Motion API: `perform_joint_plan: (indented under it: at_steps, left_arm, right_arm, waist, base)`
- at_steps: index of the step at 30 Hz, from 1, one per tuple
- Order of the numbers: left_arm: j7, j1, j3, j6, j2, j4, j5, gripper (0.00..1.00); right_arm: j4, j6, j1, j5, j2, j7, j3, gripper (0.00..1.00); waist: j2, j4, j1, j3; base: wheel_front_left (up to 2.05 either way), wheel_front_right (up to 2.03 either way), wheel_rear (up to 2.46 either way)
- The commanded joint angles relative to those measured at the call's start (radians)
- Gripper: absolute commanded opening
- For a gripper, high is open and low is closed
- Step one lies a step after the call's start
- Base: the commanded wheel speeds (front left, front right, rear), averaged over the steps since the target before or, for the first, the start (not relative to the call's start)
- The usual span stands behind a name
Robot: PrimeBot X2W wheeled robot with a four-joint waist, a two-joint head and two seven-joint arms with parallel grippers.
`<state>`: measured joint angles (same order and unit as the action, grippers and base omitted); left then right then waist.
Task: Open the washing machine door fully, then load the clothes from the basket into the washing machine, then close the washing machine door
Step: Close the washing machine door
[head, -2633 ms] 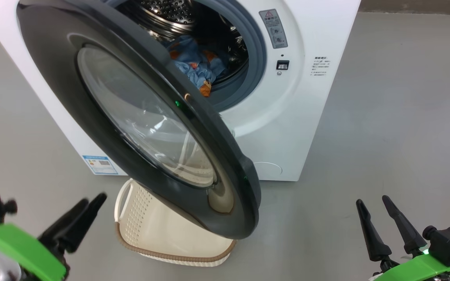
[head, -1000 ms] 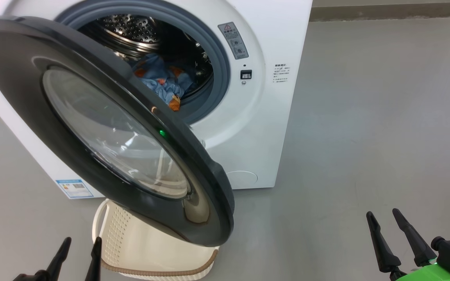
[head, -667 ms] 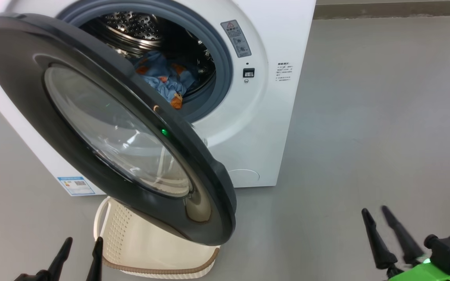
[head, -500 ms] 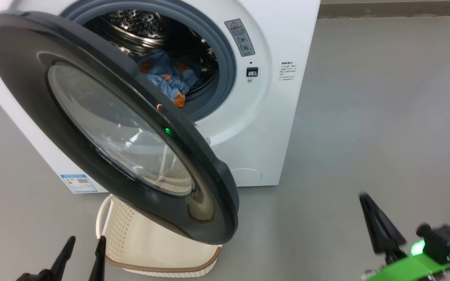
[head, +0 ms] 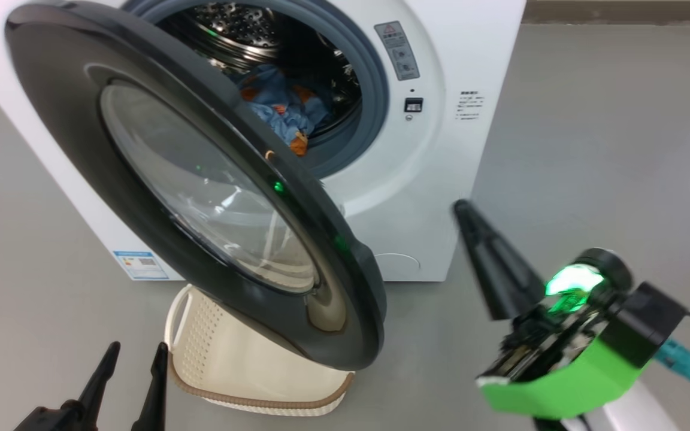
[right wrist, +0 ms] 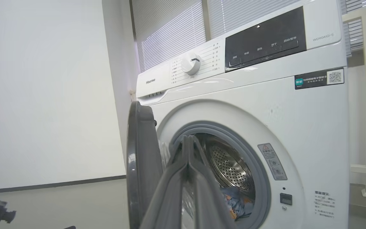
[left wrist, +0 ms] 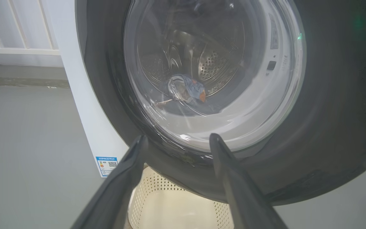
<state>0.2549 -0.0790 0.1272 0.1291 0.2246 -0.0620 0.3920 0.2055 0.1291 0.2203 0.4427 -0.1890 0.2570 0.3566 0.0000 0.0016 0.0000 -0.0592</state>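
I see door [head: 201, 185] covering most of basket [head: 201, 335], part of clothes [head: 282, 111]; left gripper [head: 138, 346] spread, empty; right gripper [head: 462, 208] clenched, empty, blurred.

Soft, even indoor light with glare and motion blur
Daylight glows through the blinds [right wrist: 170, 31]; the washing machine door [head: 63, 120] glass carries pale reflections and green glints. The right pincer [head: 463, 211] is smeared by blur, and straight edges bow in the wrist views.
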Motion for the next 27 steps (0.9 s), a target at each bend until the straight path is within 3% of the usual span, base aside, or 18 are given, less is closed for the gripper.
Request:
perform_joint_plan:
  at_steps: [1, 8, 16, 22, 27]
  left_arm:
    - [0.007, 0.043, -0.033, 0.002, 0.01, 0.031, -0.01, 1.0]
    - [0.007, 0.038, -0.027, 0.002, 0.002, 0.041, -0.014, 1.0]
    - [0.007, 0.036, -0.019, 0.002, -0.011, 0.04, -0.015, 1.0]
    - [0.007, 0.049, -0.008, 0.002, -0.018, 0.037, -0.011, 1.0]
    - [0.007, 0.058, -0.007, 0.002, -0.021, 0.034, -0.009, 1.0]
  right_arm:
    - [0.046, 0.002, 0.026, 0.011, 0.001, 0.005, 0.055, 0.0]
    - [0.051, 0.002, 0.011, 0.022, -0.031, 0.005, 0.242, 0.0]
    - [-0.09, 0.002, -0.023, 0.097, -0.035, 0.005, 0.392, 0.0]
    - [-0.229, 0.002, -0.034, 0.132, -0.022, 0.005, 0.462, 0.0]
    - [-0.322, 0.002, -0.025, 0.142, -0.013, 0.005, 0.464, 0.0]
  waist:
    - [0.0, 0.013, 0.0, 0.005]
    - [0.0, 0.032, 0.0, 0.009]
    - [0.0, 0.044, 0.0, 0.001]
    - [0.0, 0.061, 0.0, -0.016]
    - [0.0, 0.073, 0.0, -0.03]
  base:
    - [0.0, 0.0, 0.0]
    - [0.0, 0.0, 0.0]
    - [0.0, 0.0, 0.0]
    - [0.0, 0.0, 0.0]
    - [0.0, 0.0, 0.0]
